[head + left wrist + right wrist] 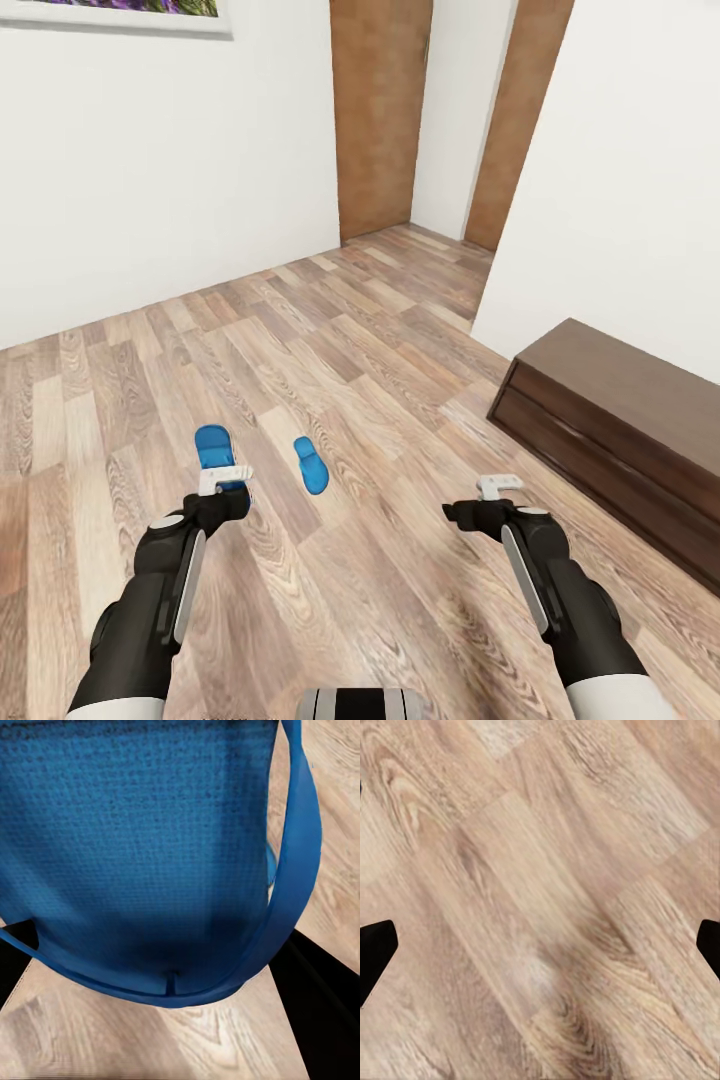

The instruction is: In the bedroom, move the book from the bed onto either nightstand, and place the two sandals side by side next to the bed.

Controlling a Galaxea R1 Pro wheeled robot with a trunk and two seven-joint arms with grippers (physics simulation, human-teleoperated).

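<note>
A home: wood-plank floor [330,360], white walls [150,160], framed picture [120,15], low brown cabinet [620,420].

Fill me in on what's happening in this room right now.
A two-armed robot stands on a wood-plank floor with two blue sandals ahead of it. The left gripper is right at the nearer end of one sandal; the left wrist view shows that sandal's blue sole and strap close up, though whether the jaws have closed on it cannot be told. The other sandal lies apart on the floor. The right gripper hangs open over bare planks, near a dark-brown cabinet by the wall.
</note>
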